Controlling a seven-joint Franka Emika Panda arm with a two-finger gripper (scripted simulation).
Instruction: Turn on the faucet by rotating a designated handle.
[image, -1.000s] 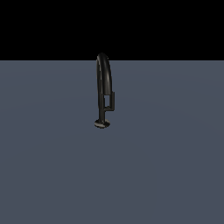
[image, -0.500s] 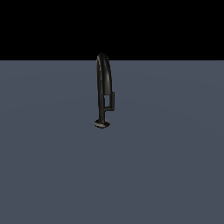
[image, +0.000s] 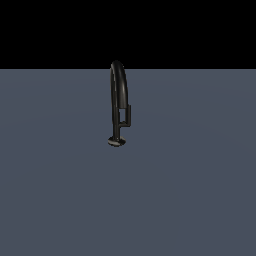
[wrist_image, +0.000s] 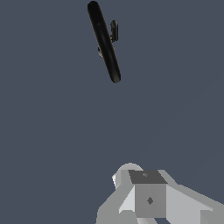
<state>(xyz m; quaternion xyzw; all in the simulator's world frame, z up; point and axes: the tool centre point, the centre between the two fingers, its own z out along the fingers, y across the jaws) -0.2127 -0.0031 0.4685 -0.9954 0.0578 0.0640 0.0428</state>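
Approach step: faucet (wrist_image: 104, 41) well off, handle (wrist_image: 114, 30) beside its stem untouched; my jaws' state I cannot tell; next, close in on handle.

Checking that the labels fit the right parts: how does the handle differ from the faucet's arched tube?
The faucet tube is tall and arches over at the top; the handle is a short straight upright bar. The tube rises from a round base; the handle hangs off the stem on stubs, clear of the floor. Both are glossy black.
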